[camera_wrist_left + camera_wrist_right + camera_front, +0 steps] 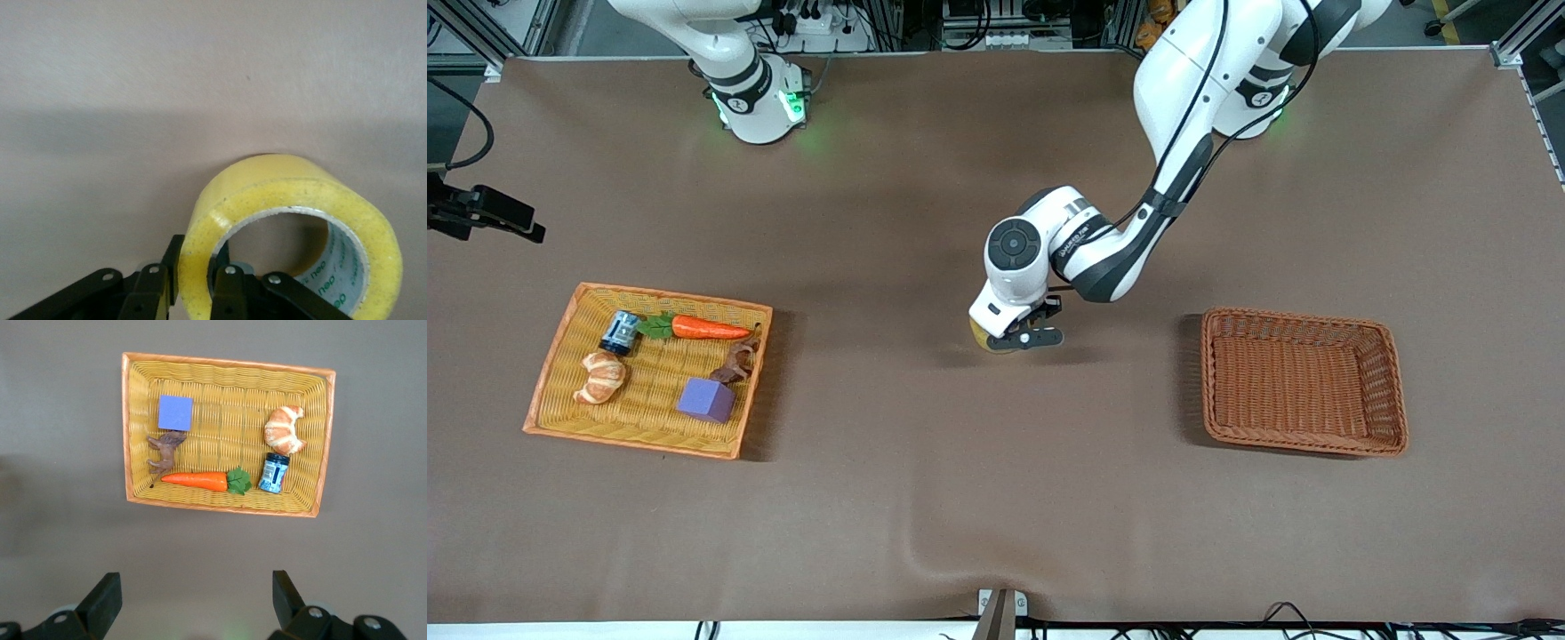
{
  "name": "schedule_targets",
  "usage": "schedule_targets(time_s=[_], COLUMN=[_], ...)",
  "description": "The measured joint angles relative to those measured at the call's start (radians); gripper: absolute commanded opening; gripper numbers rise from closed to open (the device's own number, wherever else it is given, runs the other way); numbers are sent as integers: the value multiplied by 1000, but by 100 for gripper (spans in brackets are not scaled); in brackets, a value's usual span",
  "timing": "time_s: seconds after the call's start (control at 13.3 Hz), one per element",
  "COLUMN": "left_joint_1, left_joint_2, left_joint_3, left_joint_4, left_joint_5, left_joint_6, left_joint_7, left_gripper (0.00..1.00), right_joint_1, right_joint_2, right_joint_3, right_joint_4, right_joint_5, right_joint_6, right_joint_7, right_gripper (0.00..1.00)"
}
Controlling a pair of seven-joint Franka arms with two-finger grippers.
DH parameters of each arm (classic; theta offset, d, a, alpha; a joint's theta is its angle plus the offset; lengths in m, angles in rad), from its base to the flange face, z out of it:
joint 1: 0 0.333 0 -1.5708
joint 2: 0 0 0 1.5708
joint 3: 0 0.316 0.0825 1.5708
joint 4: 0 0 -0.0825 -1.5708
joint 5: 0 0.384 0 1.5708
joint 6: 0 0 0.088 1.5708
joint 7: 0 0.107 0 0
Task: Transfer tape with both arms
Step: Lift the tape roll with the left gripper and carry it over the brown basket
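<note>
The tape (pixel 280 180) is a yellowish ring with a grey-white core. My left gripper (pixel 1024 338) is shut on it, one finger outside the ring's wall and one inside, as the left wrist view (pixel 197 261) shows. In the front view the tape (pixel 980 336) shows only as a yellow sliver under the left hand, low over the middle of the brown table, between the two baskets. My right gripper (pixel 193 600) is open and empty, high over the yellow basket (pixel 227 361); it shows at the left edge of the front view.
The yellow basket (pixel 631 443) at the right arm's end holds a purple block (pixel 706 399), a croissant (pixel 601 376), a carrot (pixel 710 329), a blue jar (pixel 620 332) and a brown toy (pixel 738 361). An empty brown basket (pixel 1294 318) stands at the left arm's end.
</note>
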Motion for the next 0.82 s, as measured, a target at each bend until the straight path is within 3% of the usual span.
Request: schedule_targets(time_s=[0.45,0.82], left_joint_1=[80,279], left_joint_2=[-217,-389], left_joint_3=[2,4], left_joint_4=[16,9], left_joint_5=[1,1], left_joint_6=[-225,-327], left_joint_7=[11,310], left_gripper=[0,0], right_joint_1=[0,2], right_joint_2=[0,0], right_joint_3=[3,3], right_joint_4=[8,9], right_joint_5=[1,1], right_joint_6=[-6,-6], right_joint_7=[-33,-33], right_gripper=[100,100])
